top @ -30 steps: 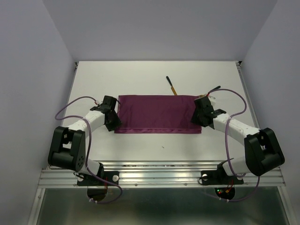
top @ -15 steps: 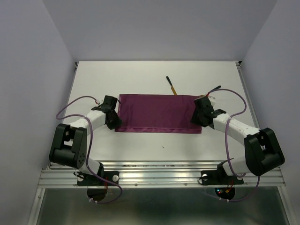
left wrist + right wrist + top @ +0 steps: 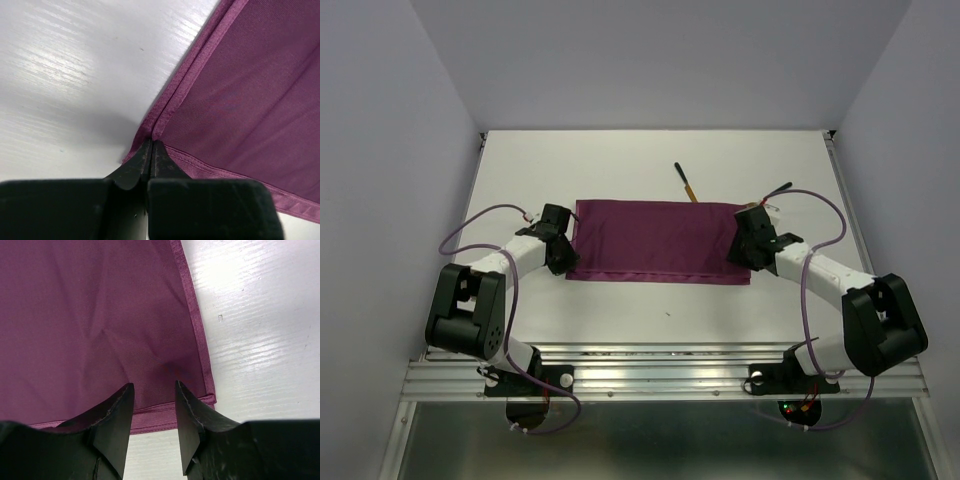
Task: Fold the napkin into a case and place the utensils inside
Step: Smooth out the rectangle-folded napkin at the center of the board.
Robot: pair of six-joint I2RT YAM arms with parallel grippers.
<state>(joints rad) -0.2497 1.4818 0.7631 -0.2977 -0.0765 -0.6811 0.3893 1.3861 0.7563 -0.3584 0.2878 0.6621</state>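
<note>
Magenta cloth fills most of what I see: the napkin point(image 3: 660, 242) lies flat in the middle of the counter point(image 3: 620, 160) as a wide band, its long axis running from 9 to 3 o'clock.

My left claw point(image 3: 151, 150) is clenched on the napkin's near-left corner, at about 8 o'clock from the cloth's centre. The doubled hem runs straight into its tips.

My right claw point(image 3: 153, 390) sits at the near-right corner, at about 4 o'clock. Its jaws stand apart over the cloth, just inside the hem, and grasp nothing.

One utensil point(image 3: 685, 183) lies just past the far edge at 12 o'clock. A second one point(image 3: 777, 188) lies at about 2 o'clock, beyond my right wrist and partly hidden by it.

As I judge it, the next fold carries the near long edge toward 12 o'clock. That depends on both near corners rising together, or the band will skew. Each arm is already the nearer one to its own corner. The left is set. The right needs to shift right, drop onto the corner just outside its jaws and clench.
</note>
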